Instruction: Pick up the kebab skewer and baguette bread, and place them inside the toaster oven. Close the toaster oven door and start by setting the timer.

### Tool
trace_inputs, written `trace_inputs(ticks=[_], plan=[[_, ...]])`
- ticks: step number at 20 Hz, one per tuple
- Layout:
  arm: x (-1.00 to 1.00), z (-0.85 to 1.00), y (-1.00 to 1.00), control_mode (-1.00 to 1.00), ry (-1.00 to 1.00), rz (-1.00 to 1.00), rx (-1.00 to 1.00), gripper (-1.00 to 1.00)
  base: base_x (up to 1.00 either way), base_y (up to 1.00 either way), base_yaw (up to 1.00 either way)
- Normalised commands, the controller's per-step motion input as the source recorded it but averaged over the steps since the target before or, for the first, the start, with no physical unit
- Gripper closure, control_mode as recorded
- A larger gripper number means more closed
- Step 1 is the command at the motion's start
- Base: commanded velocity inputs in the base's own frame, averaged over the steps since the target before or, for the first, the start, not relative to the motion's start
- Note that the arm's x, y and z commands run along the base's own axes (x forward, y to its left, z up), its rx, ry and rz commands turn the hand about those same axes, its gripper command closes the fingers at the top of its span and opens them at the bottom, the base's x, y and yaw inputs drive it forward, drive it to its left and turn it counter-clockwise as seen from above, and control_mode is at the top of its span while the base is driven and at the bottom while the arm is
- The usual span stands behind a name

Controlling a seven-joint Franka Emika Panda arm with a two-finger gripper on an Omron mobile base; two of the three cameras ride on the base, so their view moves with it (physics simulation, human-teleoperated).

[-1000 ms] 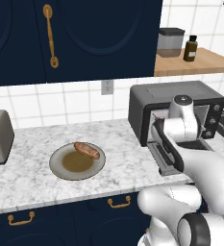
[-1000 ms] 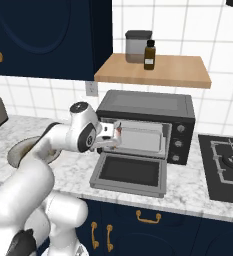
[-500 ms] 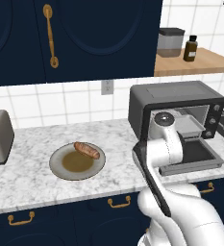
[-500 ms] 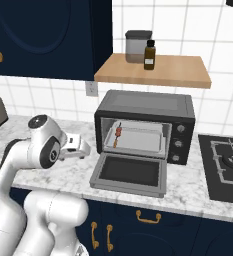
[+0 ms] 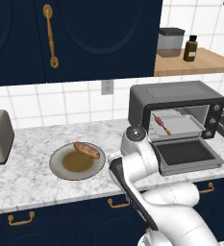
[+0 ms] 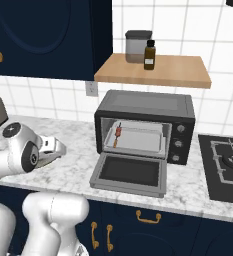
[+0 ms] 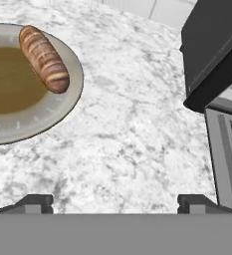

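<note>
In the left base view the toaster oven (image 5: 177,106) stood with the toaster oven door (image 5: 187,154) dropped flat toward the table (image 5: 31,178) edge, the kebab skewer (image 5: 161,124) lying on the rack inside. Left of the oven the baguette bread (image 5: 86,150) lay on the plate (image 5: 60,169), bare marble between them.

In the right base view the skewer (image 6: 117,134) sat at the rack's left end, behind the open door (image 6: 131,173).

In the hand view the gripper (image 7: 115,201) was spread wide and empty over bare table (image 7: 137,139) between the plate (image 7: 62,97), with the baguette (image 7: 44,58) near its right rim, and the oven's corner (image 7: 209,55)
</note>
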Motion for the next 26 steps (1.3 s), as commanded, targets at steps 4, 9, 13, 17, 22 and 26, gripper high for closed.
trace_inputs(ticks=[4,9,13,17,22,26], plan=[[0.78,0.04,0.54,-1.0,0.13,0.17,0.0,-1.0,0.0,0.0,0.0],[0.68,0.15,0.5,-1.0,0.21,0.12,0.0,-1.0,0.0,0.0,0.0],[0.45,0.19,0.44,-1.0,0.24,0.04,0.0,-1.0,0.0,0.0,0.0],[0.35,0.0,0.29,-1.0,0.09,0.0,0.0,-1.0,0.0,0.0,0.0],[0.08,-0.38,0.09,-1.0,0.0,0.0,-0.03,-1.0,0.0,0.0,0.0],[0.01,-0.39,0.02,-1.0,0.0,0.0,0.0,-1.0,0.0,0.0,0.0]])
